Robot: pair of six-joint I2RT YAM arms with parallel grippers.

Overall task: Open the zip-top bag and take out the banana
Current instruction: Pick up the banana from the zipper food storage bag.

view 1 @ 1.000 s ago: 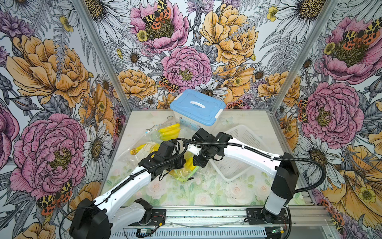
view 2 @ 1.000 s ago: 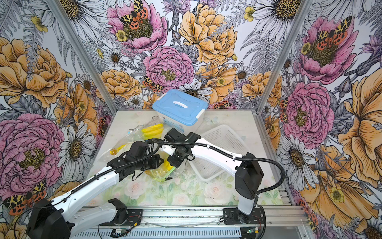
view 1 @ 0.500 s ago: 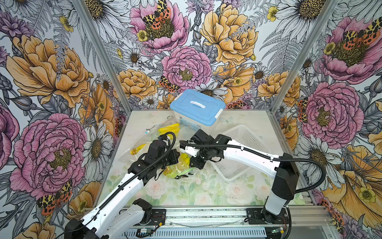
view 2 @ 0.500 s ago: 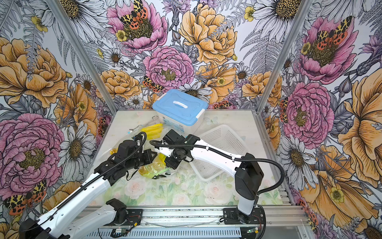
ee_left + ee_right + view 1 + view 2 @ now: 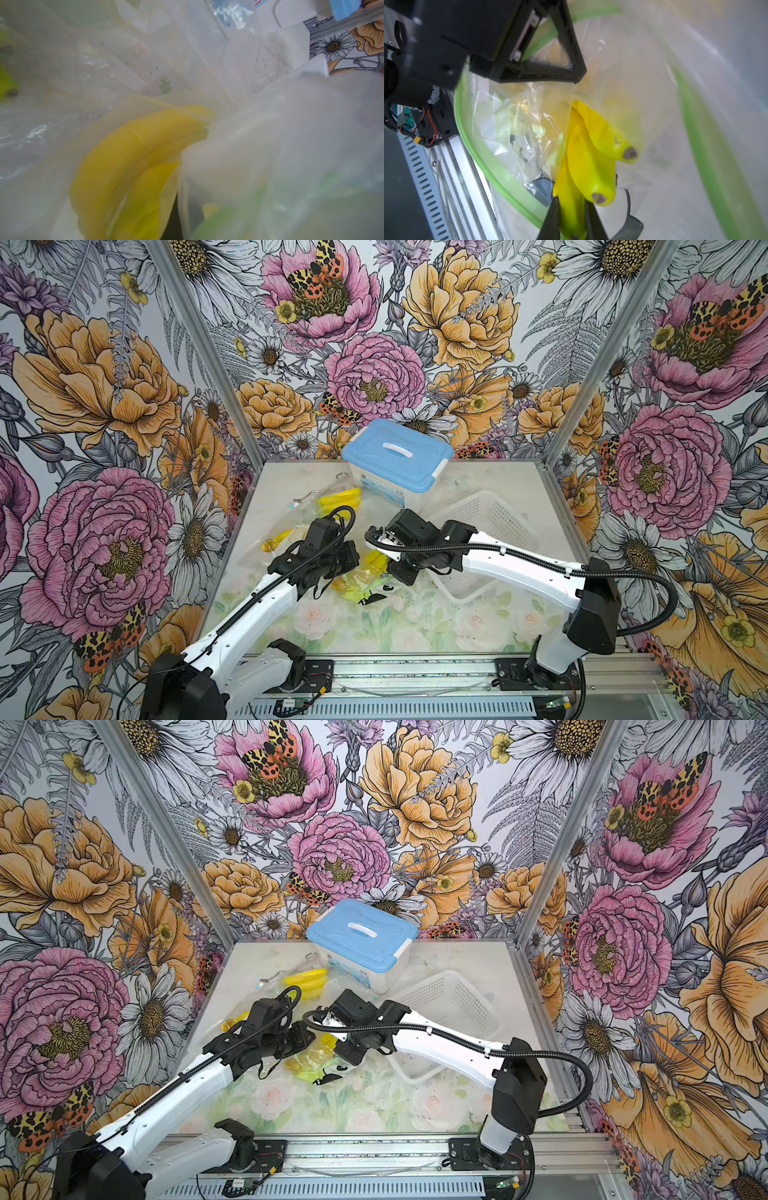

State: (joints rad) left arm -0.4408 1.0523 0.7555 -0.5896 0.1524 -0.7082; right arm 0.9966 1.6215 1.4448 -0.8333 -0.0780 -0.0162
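Note:
The clear zip-top bag (image 5: 360,577) (image 5: 306,1060) with a green zip strip (image 5: 477,149) lies mid-table between both arms. Its mouth gapes wide in the right wrist view. A yellow banana bunch (image 5: 591,162) (image 5: 128,149) (image 5: 375,559) sits in the mouth. My right gripper (image 5: 572,207) (image 5: 392,568) is inside the mouth, shut on one banana with a black finger on each side. My left gripper (image 5: 347,558) (image 5: 300,1038) is shut on bunched bag film just left of the bananas, and its black tip (image 5: 576,78) pinches the plastic. Film hides the jaws in the left wrist view.
A blue-lidded white box (image 5: 395,456) stands at the back. A white mesh basket (image 5: 488,522) lies under the right arm. Another bagged banana bunch (image 5: 338,499) and a second bagged yellow piece (image 5: 276,540) lie left of centre. The metal rail (image 5: 415,668) runs along the front.
My left gripper moved slightly left with the bag film. The right gripper barely moved, still on the banana.

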